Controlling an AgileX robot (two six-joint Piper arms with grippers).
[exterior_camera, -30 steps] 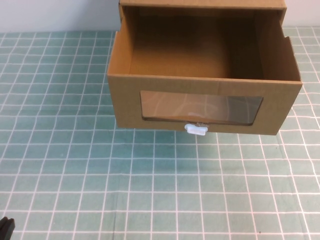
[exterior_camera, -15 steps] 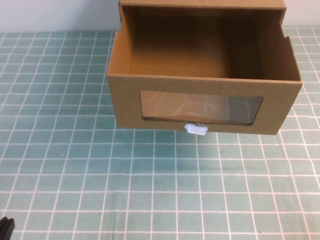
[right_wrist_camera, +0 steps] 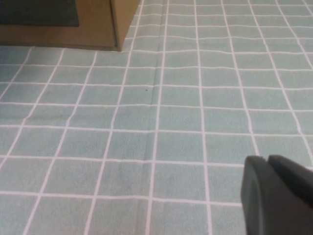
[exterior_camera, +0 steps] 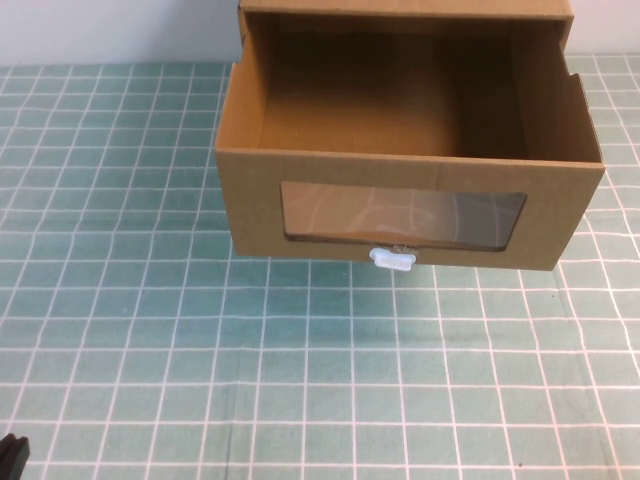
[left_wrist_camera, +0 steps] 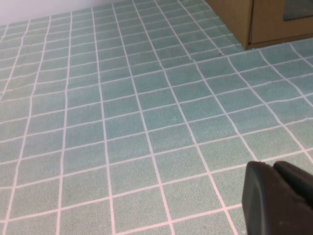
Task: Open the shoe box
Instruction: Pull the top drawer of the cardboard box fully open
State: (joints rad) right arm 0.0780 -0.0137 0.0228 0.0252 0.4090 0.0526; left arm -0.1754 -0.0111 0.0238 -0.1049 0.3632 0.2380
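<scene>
Green grid mat [exterior_camera: 130, 330] covered the whole table. Cardboard shoe box [exterior_camera: 250, 205] sat at the far side of the mat, centre to slightly right in the high view. It stood open: the drawer [exterior_camera: 228, 110] was slid out toward the robot from the outer sleeve [exterior_camera: 400, 7] at the back, with the brown inside showing from above. The drawer's front panel faced the robot and had a wide clear window [exterior_camera: 400, 213]. A small white tab [exterior_camera: 391, 260] hung at the lower edge of that panel, just under the window, about mid-width.

Left gripper [left_wrist_camera: 273, 171] was low over bare mat, well apart from the box. Its black fingertips were pressed together, clenched on nothing. Only a dark sliver of it showed at the near left corner of the high view. Right gripper [right_wrist_camera: 268, 167] was also over bare mat on the near side, away from the box, clenched shut and empty. It was out of the high view.
</scene>
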